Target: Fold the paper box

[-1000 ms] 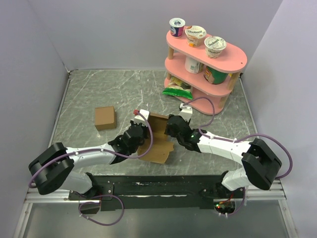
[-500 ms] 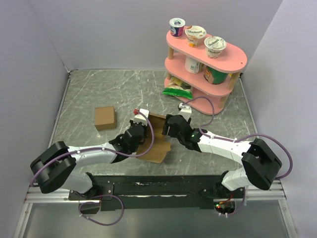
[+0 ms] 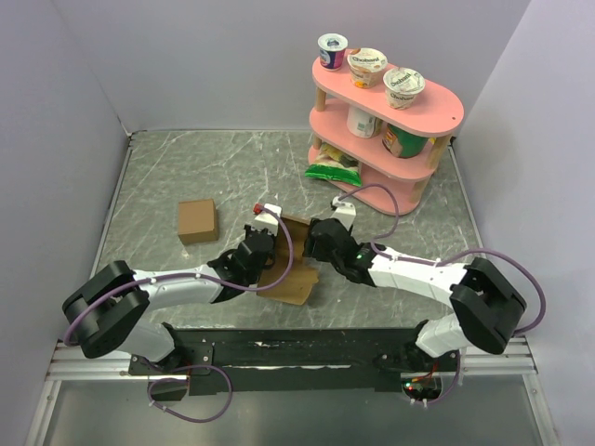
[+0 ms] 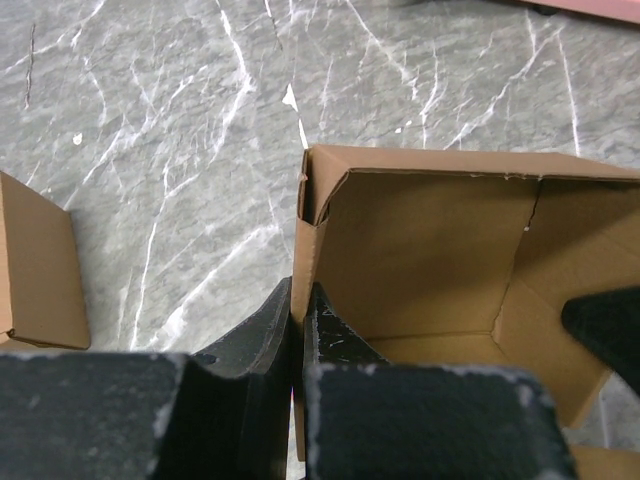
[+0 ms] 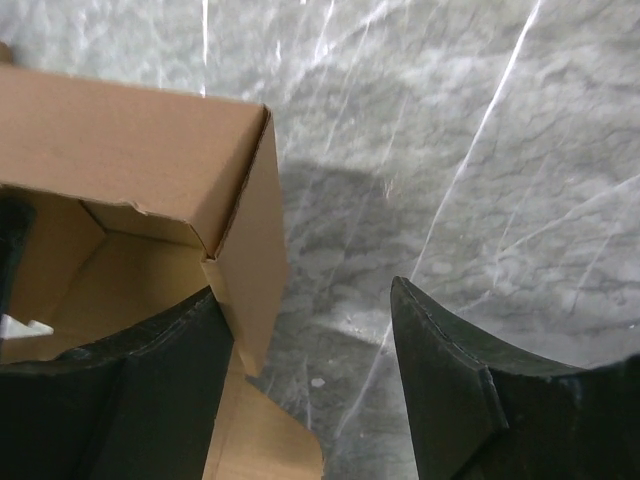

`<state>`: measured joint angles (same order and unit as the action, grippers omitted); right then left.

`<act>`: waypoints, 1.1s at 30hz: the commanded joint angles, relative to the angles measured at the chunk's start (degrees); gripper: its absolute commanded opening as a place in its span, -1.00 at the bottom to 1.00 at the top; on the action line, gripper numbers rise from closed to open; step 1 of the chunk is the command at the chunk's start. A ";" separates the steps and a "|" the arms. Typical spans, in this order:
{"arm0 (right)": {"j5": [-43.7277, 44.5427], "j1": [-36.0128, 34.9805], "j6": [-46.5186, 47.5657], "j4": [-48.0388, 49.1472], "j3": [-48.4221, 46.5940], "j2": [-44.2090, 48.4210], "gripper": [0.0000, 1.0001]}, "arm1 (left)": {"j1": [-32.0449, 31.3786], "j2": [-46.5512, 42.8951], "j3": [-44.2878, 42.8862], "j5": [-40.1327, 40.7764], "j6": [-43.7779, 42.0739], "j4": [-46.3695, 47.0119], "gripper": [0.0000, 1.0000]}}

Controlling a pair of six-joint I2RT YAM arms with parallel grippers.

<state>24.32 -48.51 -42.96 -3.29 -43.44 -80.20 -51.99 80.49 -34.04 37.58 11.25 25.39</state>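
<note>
The paper box [image 3: 296,265] is a half-formed brown carton standing open between my two arms at the table's near middle. My left gripper [image 3: 270,249] is shut on the carton's left wall [image 4: 300,250], one finger inside and one outside. In the left wrist view the inside of the box [image 4: 420,260] shows its back and right walls raised. My right gripper [image 3: 316,243] is open and straddles the right wall [image 5: 250,250]. Its left finger [image 5: 150,370] is inside the carton and its right finger [image 5: 450,370] is outside over the table. A loose rounded flap [image 5: 265,440] lies flat below.
A neat brown cardboard cube [image 3: 196,220] sits on the table to the left, also at the left wrist view's edge [image 4: 35,265]. A pink three-tier shelf [image 3: 437,116] with yogurt cups stands at the back right, a green bag [image 3: 333,170] at its foot. Grey walls enclose the table.
The right gripper has shifted slightly left against the carton, and the box and its lower flap have moved a little left with it. The left gripper keeps its grip.
</note>
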 commanded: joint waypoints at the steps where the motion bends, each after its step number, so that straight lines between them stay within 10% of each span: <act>1: 0.91 -1.41 -0.46 -0.66 -2.44 -3.11 0.37 | 0.31 0.19 -1.99 2.06 -0.52 0.80 -0.95; 33: -3.05 3.60 -5.03 6.90 -0.24 -9.35 -0.18 | -1.45 -2.27 -0.32 3.81 -2.19 3.00 -0.95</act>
<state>19.64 -46.37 -47.22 3.60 -44.36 -89.25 -53.17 79.61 -33.95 39.38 9.67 25.54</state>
